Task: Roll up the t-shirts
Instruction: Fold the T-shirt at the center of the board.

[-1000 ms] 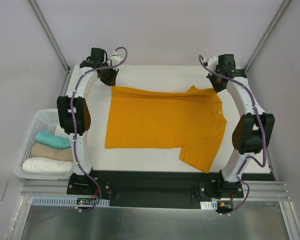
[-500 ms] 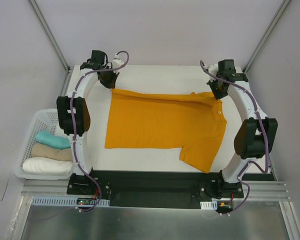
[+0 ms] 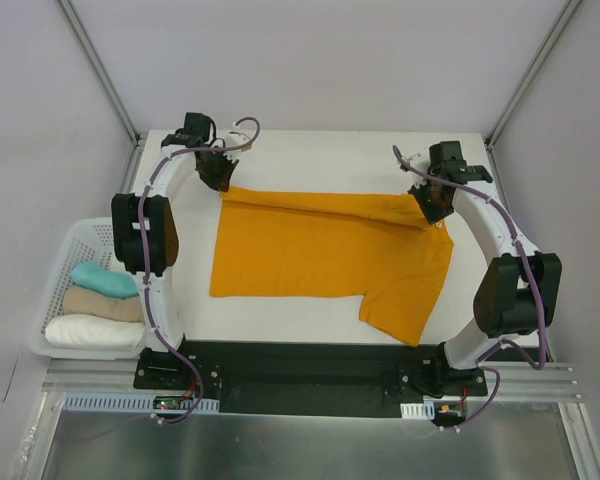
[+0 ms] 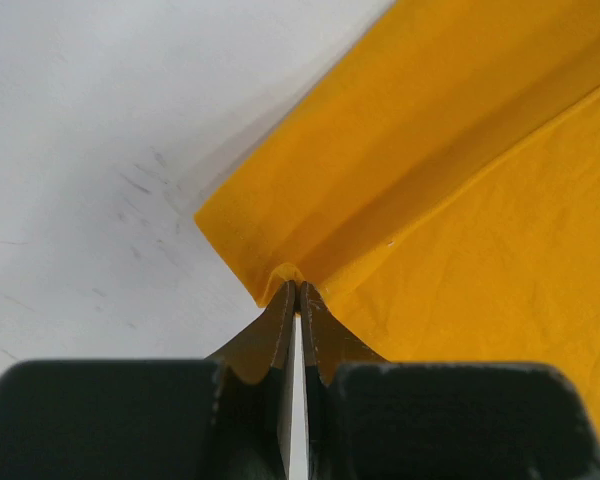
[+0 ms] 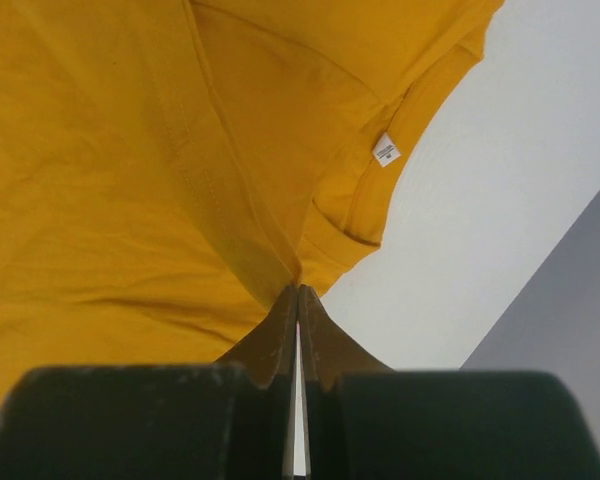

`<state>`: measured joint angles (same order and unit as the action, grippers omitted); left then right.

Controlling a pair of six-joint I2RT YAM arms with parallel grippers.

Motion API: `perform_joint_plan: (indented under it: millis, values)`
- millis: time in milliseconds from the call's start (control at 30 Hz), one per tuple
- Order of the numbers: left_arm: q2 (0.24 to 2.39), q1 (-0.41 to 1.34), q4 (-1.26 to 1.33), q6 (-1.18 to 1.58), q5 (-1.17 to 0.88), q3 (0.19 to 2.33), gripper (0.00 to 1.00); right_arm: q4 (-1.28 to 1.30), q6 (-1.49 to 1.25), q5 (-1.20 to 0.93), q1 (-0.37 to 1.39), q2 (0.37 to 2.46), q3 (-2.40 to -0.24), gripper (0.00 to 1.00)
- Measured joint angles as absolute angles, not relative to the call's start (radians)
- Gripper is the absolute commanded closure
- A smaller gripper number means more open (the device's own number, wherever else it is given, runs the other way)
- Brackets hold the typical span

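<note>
Near edge: black base rail (image 3: 300,365), both arms bolted to it.

Left of the left arm, off the surface: one white perforated plastic basket (image 3: 60,265). Three rolled garments lie side by side in it: white roll (image 3: 90,333) nearest, then beige roll (image 3: 100,303), then teal roll (image 3: 105,278). All are well apart from the shirt.

On the white matte surface (image 3: 320,150): one mustard-orange t-shirt (image 3: 310,260), plain knit, no print. It lies sideways, hem to the left and neck to the right, with one sleeve (image 3: 395,310) pointing at the near edge. The far edge is doubled over into a narrow band running between the two grippers.

Left gripper (image 3: 218,180) is clenched on the far-left hem corner, fabric nipped at the tips. Right gripper (image 3: 432,207) is clenched on the fabric by the collar, near the small white neck label (image 5: 384,150).

Grey panel walls (image 3: 310,60) behind.
</note>
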<state>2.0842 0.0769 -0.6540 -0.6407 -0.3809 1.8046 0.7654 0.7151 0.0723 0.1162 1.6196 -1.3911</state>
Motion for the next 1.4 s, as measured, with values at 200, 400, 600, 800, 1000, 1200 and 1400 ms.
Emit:
perform_joint_plan:
  millis: [200, 400, 600, 800, 1000, 1200, 1400]
  values:
    - [2.069, 0.077, -0.659, -0.641, -0.381, 1.715, 0.96, 0.788, 0.728, 0.071, 0.126, 1.614, -1.349, 0.99]
    - [2.025, 0.077, -0.697, -0.659, -0.371, 1.644, 0.43, 0.907, 0.767, 0.044, 0.126, 1.616, -1.370, 0.65]
    - [1.959, 0.076, -0.723, -0.655, -0.358, 1.660, 0.41, 1.027, 0.815, -0.028, 0.114, 1.628, -1.499, 0.59]
    - [1.991, 0.079, -0.729, -0.595, -0.358, 1.813, 0.78, 1.036, 0.804, -0.062, 0.107, 1.794, -1.715, 0.76]
    - [2.109, 0.079, -0.725, -0.540, -0.358, 1.894, 1.00, 1.021, 0.774, -0.067, 0.060, 2.026, -1.865, 0.89]
    - [2.220, 0.079, -0.755, -0.510, -0.352, 1.918, 1.00, 1.000, 0.759, -0.040, 0.006, 2.172, -1.965, 0.89]
    - [2.300, 0.079, -0.760, -0.462, -0.336, 2.011, 1.00, 0.972, 0.743, -0.033, -0.005, 2.245, -2.052, 0.76]
